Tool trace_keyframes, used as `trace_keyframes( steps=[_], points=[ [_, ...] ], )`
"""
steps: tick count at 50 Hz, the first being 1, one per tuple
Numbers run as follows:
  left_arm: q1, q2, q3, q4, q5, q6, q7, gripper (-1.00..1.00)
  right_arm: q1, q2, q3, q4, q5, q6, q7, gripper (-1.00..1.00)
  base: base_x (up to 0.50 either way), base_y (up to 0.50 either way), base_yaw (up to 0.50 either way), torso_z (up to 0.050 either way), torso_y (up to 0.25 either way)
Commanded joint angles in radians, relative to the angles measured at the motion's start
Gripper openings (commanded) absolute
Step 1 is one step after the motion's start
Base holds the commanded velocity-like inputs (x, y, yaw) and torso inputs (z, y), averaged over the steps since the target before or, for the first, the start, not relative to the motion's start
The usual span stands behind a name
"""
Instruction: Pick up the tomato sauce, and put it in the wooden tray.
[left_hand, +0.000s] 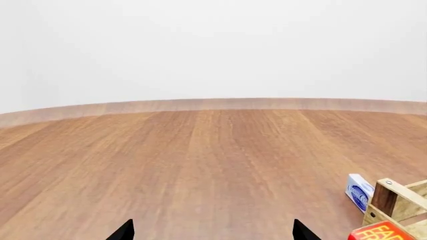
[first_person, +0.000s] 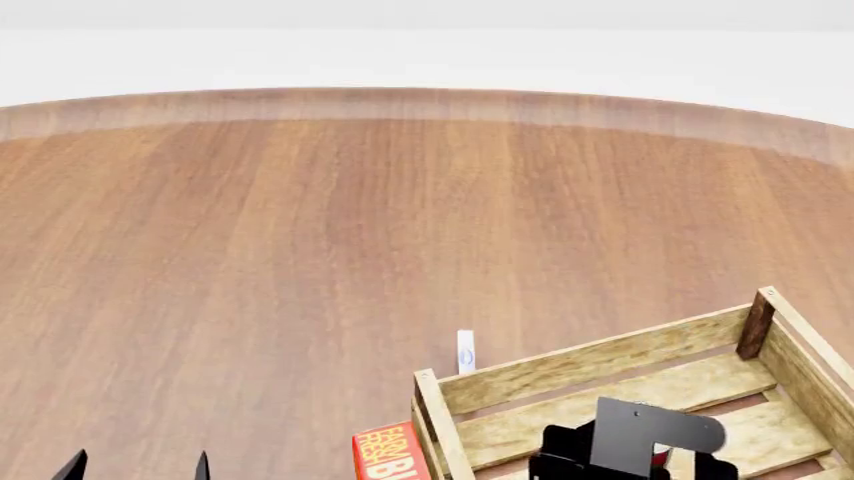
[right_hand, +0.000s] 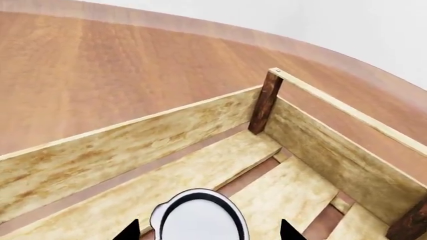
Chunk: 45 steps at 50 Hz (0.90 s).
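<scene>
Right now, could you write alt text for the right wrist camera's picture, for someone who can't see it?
The silver-white top of the tomato sauce can sits between the two dark fingertips of the right gripper, low inside the wooden tray. Pale slatted walls meet at a dark brown corner post, with brown wooden floor beyond.

tomato sauce (right_hand: 199, 217) between tool (right_hand: 210, 231) fingertips (silver-white top showing), inside wooden tray (right_hand: 167, 131)

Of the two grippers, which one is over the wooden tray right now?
The right gripper, poised above the wooden tray's slatted floor with the tomato sauce between its fingertips. The left gripper hangs over bare floor, well aside.
</scene>
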Motion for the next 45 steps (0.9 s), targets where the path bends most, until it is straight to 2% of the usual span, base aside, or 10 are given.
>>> trace_keyframes(
  steps=[1, 4, 7, 11, 14, 19, 23, 28, 40, 45],
  points=[
    [-0.004, -0.001, 0.003, -0.009, -0.001, 0.005, 0.0, 1.0, 0.01, -0.001, -0.01, -0.001, -0.005, -0.054, -0.015, 1.0, 0.0, 0.0, 0.0, 0.0, 0.0],
    [-0.004, -0.001, 0.003, -0.005, -0.002, 0.002, -0.002, 1.0, 0.008, -0.002, -0.022, -0.001, -0.014, -0.122, -0.008, 1.0, 0.0, 0.0, 0.0, 0.0, 0.0],
    [-0.005, -0.001, 0.004, -0.007, -0.002, 0.004, -0.002, 1.0, -0.015, -0.002, -0.053, -0.004, -0.04, -0.283, -0.01, 1.0, 0.0, 0.0, 0.0, 0.0, 0.0],
    [-0.004, -0.002, 0.005, -0.008, -0.003, 0.006, -0.002, 1.0, -0.067, 0.001, -0.062, -0.113, -0.046, -0.319, -0.009, 1.0, 0.0, 0.0, 0.0, 0.0, 0.0],
    [-0.003, -0.003, 0.005, -0.003, -0.004, 0.003, -0.004, 1.0, -0.165, 0.013, -0.063, -0.338, -0.049, -0.279, -0.004, 1.0, 0.0, 0.0, 0.0, 0.0, 0.0],
    [-0.003, -0.004, 0.007, -0.002, -0.005, 0.003, -0.005, 1.0, -0.226, 0.019, -0.052, -0.497, -0.037, -0.224, 0.019, 1.0, 0.0, 0.0, 0.0, 0.0, 0.0],
    [-0.003, -0.004, 0.008, -0.003, -0.006, 0.004, -0.006, 1.0, -0.307, 0.03, -0.055, -0.723, -0.029, -0.135, 0.011, 1.0, 0.0, 0.0, 0.0, 0.0, 0.0],
    [-0.003, -0.006, 0.01, -0.001, -0.005, 0.002, -0.008, 1.0, -0.469, 0.054, -0.06, -1.088, 0.021, -0.031, -0.025, 1.0, 0.0, 0.0, 0.0, 0.0, 0.0],
    [-0.003, -0.007, 0.013, 0.001, -0.005, 0.001, -0.012, 1.0, -0.654, 0.098, -0.084, -1.452, 0.107, 0.071, -0.067, 1.0, 0.0, 0.0, 0.0, 0.0, 0.0],
    [-0.005, -0.008, 0.014, -0.003, -0.005, 0.004, -0.012, 1.0, -0.703, 0.124, -0.092, -1.591, 0.179, 0.173, -0.083, 1.0, 0.0, 0.0, 0.0, 0.0, 0.0]
  ],
)
